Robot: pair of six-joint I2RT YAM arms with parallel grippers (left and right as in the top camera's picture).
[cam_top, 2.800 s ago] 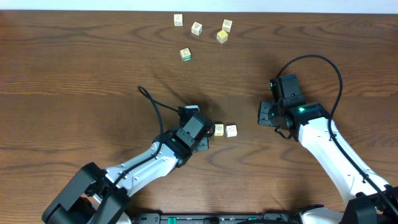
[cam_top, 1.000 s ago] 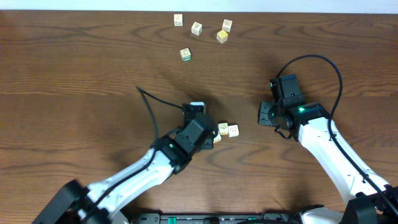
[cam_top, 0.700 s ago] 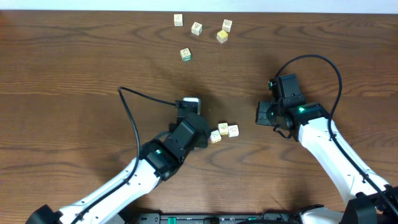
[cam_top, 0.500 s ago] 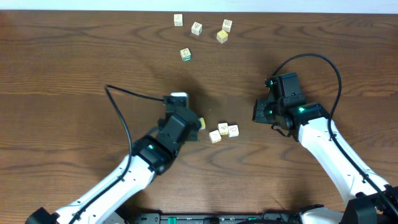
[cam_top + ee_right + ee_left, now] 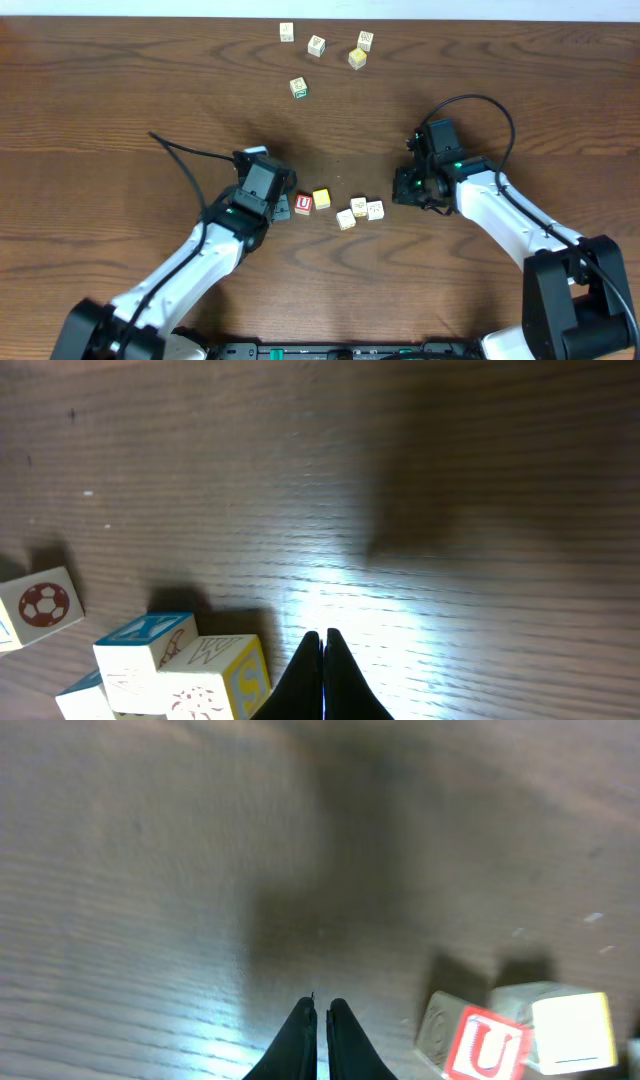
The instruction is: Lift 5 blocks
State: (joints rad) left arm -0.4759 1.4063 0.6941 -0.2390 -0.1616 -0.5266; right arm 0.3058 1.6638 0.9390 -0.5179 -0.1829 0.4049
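Grained brown wood tabletop carries printed cube blocks; left gripper and right gripper closed, empty

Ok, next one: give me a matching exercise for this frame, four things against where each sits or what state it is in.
Things:
1. red U block
2. green-printed block
3. left gripper
4. three pale blocks in a cluster

Places or states:
A. shut, holding nothing
B. right beside the yellow-topped block
C. far part of the table, away from both grippers
D. the blocks closest to the right gripper

Pairs: 1-B, 2-C, 3-A, 4-D.
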